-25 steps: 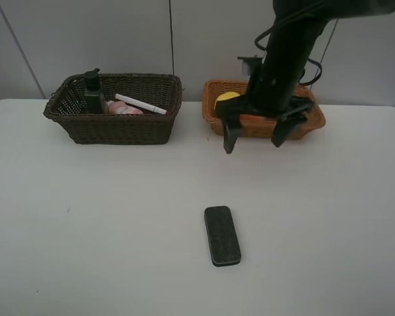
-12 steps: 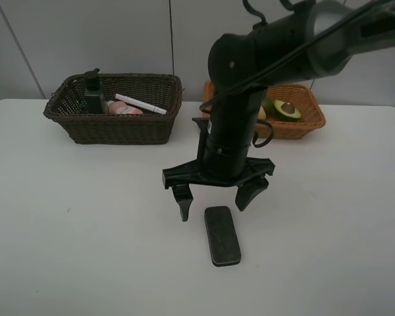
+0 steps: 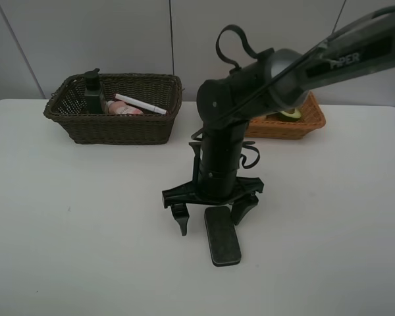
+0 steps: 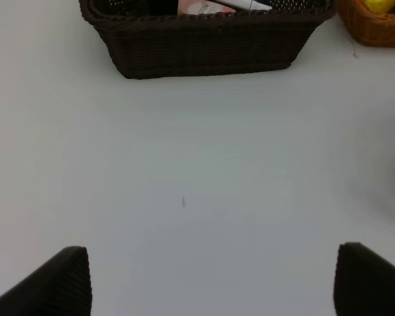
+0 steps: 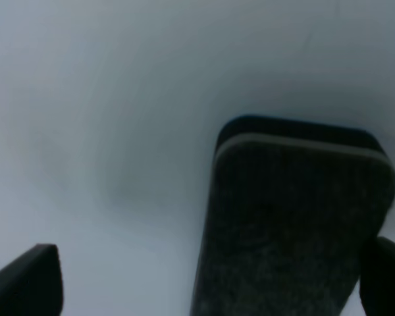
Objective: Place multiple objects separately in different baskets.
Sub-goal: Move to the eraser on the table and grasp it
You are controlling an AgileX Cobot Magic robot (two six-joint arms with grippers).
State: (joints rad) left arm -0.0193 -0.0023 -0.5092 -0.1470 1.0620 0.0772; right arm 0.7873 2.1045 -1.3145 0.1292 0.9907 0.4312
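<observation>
The black eraser (image 3: pixel 222 242) lies flat on the white table, in front of centre. My right gripper (image 3: pixel 210 220) is open and hangs low over the eraser's far end, with one finger on each side. In the right wrist view the eraser (image 5: pixel 296 224) sits nearer the right-hand fingertip. The dark brown basket (image 3: pixel 118 128) holds the pump bottle (image 3: pixel 93 92), the pink bottle (image 3: pixel 124 109) and the white marker (image 3: pixel 139 104). The orange-tan basket (image 3: pixel 291 130) shows the halved avocado (image 3: pixel 291 113). My left gripper (image 4: pixel 217 289) is open and empty above bare table.
My right arm (image 3: pixel 227 125) stands between the baskets and hides the orange basket's left part, so lemon and peach are hidden from the head camera. The left wrist view shows the dark basket (image 4: pixel 204 46) and the orange basket's corner (image 4: pixel 375 29) with the lemon (image 4: pixel 382 5).
My right gripper has moved from the orange basket forward to the table's middle and come down over the eraser's far end, staying open. The eraser has not moved.
</observation>
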